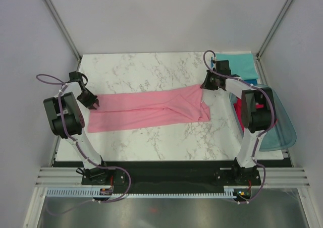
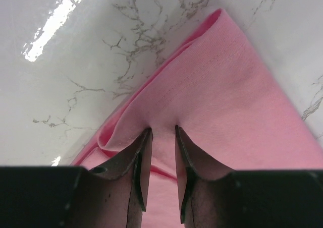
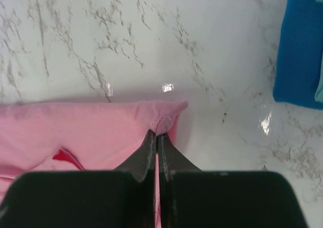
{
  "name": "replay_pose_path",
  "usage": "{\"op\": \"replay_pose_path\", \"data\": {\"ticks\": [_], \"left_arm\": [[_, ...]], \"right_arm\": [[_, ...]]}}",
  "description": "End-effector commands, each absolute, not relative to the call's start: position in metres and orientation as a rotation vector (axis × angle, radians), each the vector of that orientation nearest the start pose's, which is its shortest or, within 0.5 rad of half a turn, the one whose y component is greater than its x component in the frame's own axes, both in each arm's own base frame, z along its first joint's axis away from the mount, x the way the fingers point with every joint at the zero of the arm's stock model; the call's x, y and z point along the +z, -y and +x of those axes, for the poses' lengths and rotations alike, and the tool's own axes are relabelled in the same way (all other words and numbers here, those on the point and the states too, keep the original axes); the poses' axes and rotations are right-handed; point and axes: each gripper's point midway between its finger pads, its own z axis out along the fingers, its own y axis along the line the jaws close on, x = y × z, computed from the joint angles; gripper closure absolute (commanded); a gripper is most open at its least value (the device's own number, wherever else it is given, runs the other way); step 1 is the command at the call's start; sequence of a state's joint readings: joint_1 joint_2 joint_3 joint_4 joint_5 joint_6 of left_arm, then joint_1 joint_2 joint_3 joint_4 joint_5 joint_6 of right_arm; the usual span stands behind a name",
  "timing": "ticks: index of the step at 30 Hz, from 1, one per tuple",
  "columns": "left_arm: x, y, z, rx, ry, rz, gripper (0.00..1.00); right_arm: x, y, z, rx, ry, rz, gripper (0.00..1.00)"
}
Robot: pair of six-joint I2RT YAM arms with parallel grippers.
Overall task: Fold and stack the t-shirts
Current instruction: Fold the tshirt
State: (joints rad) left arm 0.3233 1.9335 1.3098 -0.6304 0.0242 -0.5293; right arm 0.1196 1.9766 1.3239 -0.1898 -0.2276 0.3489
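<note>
Found pink t-shirt (image 1: 151, 109) stretched across tabletop (image 1: 151, 71) centre. Noted left gripper (image 1: 93, 103) part open over one end, right gripper (image 1: 205, 85) pinched tight on the other.

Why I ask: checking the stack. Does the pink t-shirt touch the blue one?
No: in the right wrist view bare marble table separates the pink t-shirt from the blue t-shirt.

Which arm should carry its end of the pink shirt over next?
Left, probably: left gripper is part open just over the pink shirt at its left end; right gripper anchors the corner nearest the teal shirt.
</note>
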Motion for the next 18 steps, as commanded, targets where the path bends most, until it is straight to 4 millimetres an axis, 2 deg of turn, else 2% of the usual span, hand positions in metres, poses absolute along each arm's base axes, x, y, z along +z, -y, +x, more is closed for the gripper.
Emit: {"op": "replay_pose_path", "data": {"ticks": [1,4,11,18], "left_arm": [[-0.001,-0.116,0.376,0.046,-2.598,-1.168,0.67],[-0.001,-0.119,0.375,0.062,-2.596,-1.174,0.67],[-0.002,-0.123,0.377,0.097,-2.587,-1.181,0.67],[-0.002,-0.126,0.379,0.114,-2.579,-1.18,0.66]], "right_arm": [[0.075,-0.112,0.512,0.517,-2.325,0.122,1.0],[0.067,-0.112,0.517,0.531,-2.335,0.115,1.0],[0.066,-0.103,0.537,0.525,-2.301,0.129,1.0],[0.093,-0.118,0.564,0.639,-2.156,0.092,1.0]]}}
